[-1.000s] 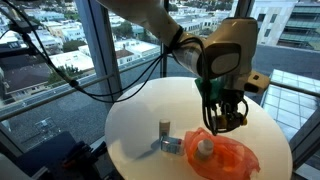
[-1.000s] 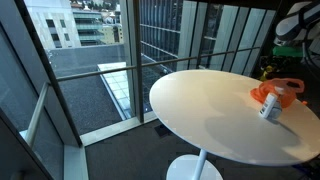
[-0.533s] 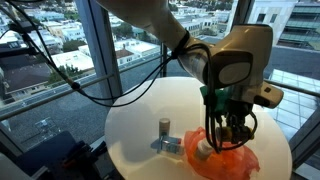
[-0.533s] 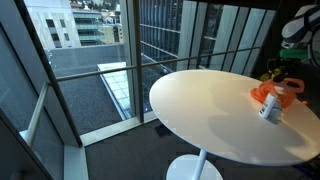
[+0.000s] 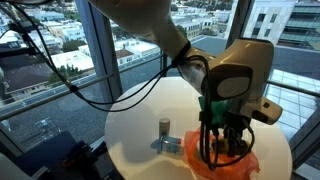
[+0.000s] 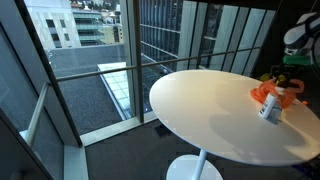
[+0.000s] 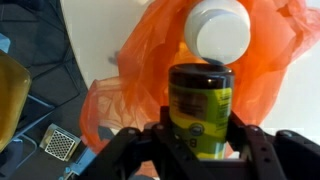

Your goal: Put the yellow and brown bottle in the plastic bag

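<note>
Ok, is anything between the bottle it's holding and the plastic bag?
Nothing visible blocks it. In the wrist view the end effector grips the yellow and brown bottle right at the orange plastic bag. A white-capped bottle sits in the bag just beyond, so it might crowd the drop.

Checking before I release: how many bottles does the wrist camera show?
2: the yellow-labelled bottle gripped in the claw, and a white-capped bottle in the orange bag beyond it. Others may lie hidden in the folds.

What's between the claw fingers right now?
The yellow and brown bottle, dark-lidded, gripped by the claw, with the orange plastic bag beyond it. The wrist view shows it.
</note>
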